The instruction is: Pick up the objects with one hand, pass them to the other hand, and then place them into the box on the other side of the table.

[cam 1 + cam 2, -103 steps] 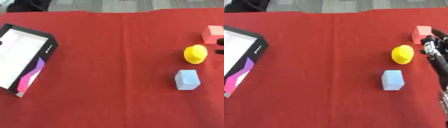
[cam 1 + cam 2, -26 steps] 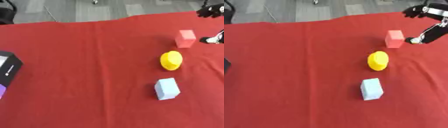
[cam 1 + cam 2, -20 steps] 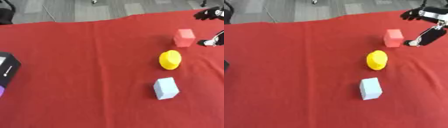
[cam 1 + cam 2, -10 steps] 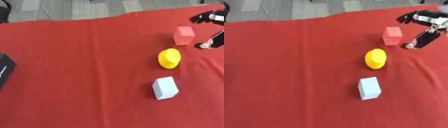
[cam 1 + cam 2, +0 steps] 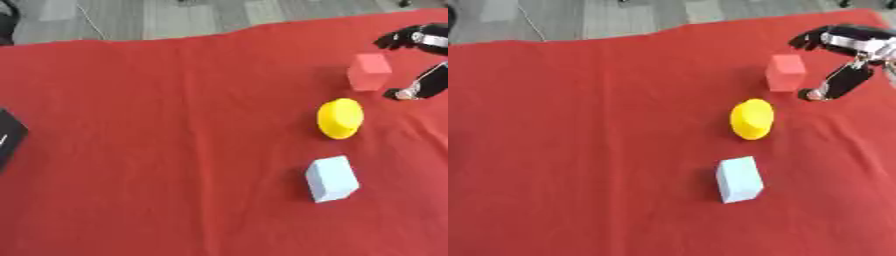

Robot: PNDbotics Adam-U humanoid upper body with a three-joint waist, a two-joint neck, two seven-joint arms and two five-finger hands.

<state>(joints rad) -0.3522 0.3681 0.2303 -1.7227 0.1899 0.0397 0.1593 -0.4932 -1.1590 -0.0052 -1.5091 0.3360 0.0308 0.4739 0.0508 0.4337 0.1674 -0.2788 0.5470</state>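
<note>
A pink block [image 5: 785, 72] stands on the red cloth at the far right. My right hand [image 5: 843, 50] hovers just to its right, open, with fingers spread above the block and the thumb [image 5: 834, 85] reaching down beside it, apart from it. A yellow rounded piece [image 5: 752, 118] lies below the pink block. A pale blue block [image 5: 739, 179] sits nearer to me. The box [image 5: 7, 140] shows only as a dark corner at the left edge in the left eye view. My left hand is out of sight.
The red cloth [image 5: 157, 150] covers the table up to its far edge, where grey floor [image 5: 175, 17] begins. A dark shape sits at the top left corner.
My right hand has come down and forward, beside the pink block. The camera has turned right, so the box has slid almost out of the picture.
</note>
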